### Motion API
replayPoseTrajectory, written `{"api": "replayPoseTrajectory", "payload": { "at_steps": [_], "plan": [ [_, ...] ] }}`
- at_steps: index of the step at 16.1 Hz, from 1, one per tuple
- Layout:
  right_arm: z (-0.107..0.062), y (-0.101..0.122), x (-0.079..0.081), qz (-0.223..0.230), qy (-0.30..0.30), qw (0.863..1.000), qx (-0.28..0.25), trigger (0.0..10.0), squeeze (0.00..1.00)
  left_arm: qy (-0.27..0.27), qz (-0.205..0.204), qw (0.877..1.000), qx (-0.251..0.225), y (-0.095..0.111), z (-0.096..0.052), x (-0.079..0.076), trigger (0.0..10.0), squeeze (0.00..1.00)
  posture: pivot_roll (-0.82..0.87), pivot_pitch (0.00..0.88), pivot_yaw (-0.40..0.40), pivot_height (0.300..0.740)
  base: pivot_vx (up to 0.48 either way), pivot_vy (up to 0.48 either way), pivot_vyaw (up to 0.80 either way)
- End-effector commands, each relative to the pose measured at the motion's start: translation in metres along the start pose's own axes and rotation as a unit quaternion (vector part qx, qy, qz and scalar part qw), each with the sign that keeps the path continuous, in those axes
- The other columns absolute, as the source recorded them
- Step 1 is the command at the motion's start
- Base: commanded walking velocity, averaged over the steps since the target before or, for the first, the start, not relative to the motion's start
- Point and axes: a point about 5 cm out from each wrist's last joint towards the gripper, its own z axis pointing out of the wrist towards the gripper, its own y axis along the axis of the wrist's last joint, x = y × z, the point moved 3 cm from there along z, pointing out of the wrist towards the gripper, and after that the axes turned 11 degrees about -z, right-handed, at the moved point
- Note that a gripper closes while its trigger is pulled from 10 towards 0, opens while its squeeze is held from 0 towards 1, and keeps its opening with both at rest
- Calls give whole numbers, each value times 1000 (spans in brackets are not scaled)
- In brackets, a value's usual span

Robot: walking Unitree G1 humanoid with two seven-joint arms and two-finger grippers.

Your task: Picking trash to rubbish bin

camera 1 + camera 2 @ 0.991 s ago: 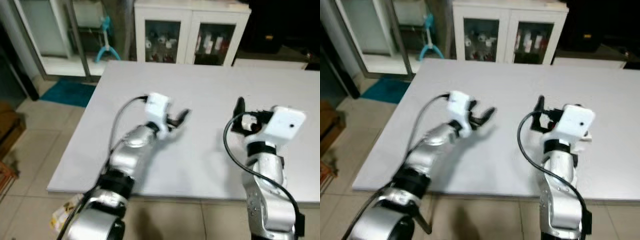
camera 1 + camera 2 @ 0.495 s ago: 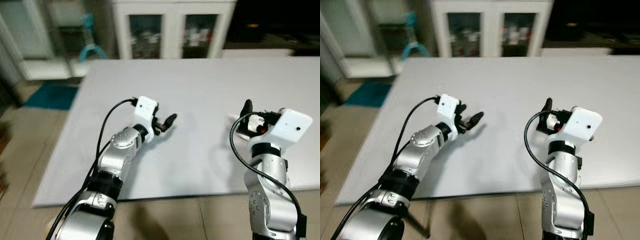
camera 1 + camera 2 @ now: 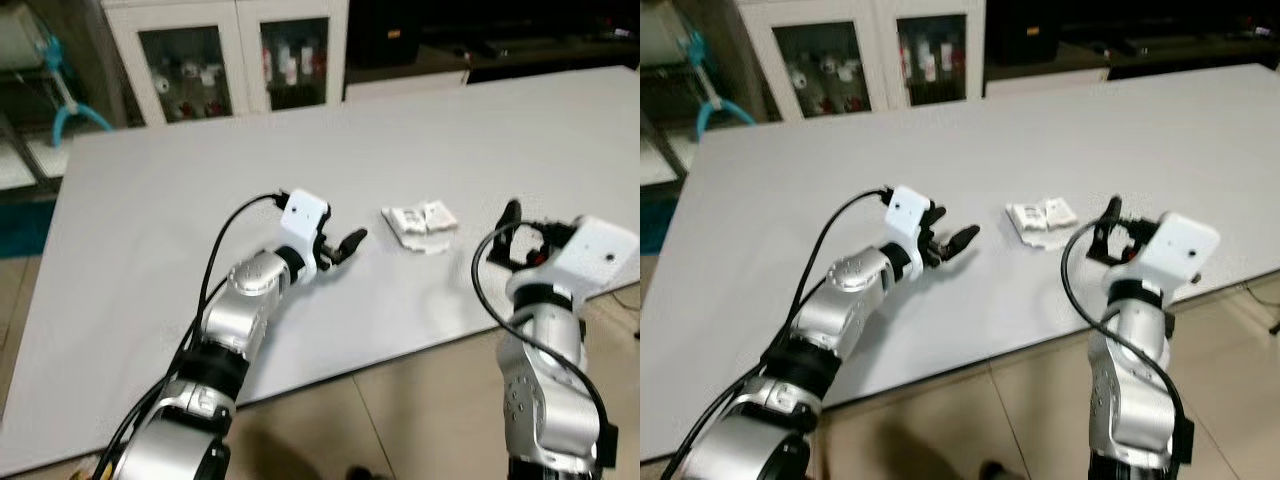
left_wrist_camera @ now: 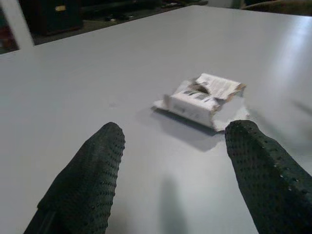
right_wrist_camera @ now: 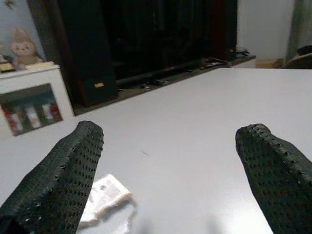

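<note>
On the broad grey worktop the crumpled white trash lies between both arms, its long side crosswise (roughly). The left gripper, fingers spread wide, sits just beside it; the right gripper, equally wide, hovers near.

Counts:
- 1 counter, white top.
- 1 piece of trash: crumpled white carton on the counter, nearer its right edge than its left. Torn open in the left wrist view; can't tell if the scrap under it is a separate bit.
- 2 hands: left hand over the counter mid-area, 2 fingers spread apart; right hand near the counter's front edge, 2 fingers spread apart.
- 1 cabinet past the far edge, 2 glass doors. Several small bottles inside, too small to count.
- 1 plush toy on the cabinet top, right wrist view.
</note>
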Motion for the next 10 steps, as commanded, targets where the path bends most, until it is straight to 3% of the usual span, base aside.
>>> {"api": "replayPoseTrajectory", "payload": {
  "at_steps": [1, 6, 10],
  "plan": [
    [2, 1, 0, 15, -3, 1000, 0, 10000, 0, -2, 8, 1000, 3, 3, -1, 1, 10000, 0, 162, 48, 15, 740, 0, 0, 0],
    [9, -5, -8, 53, -22, 998, 17, 10000, 0, 3, 11, 1000, 10, 3, -5, 5, 10000, 0, 175, 93, 32, 740, 0, 0, 0],
    [17, -13, -15, 94, -39, 994, 36, 10000, 0, 9, 29, 999, 36, -1, -22, 17, 10000, 0, 210, 183, 63, 740, 0, 0, 0]
  ]
}}
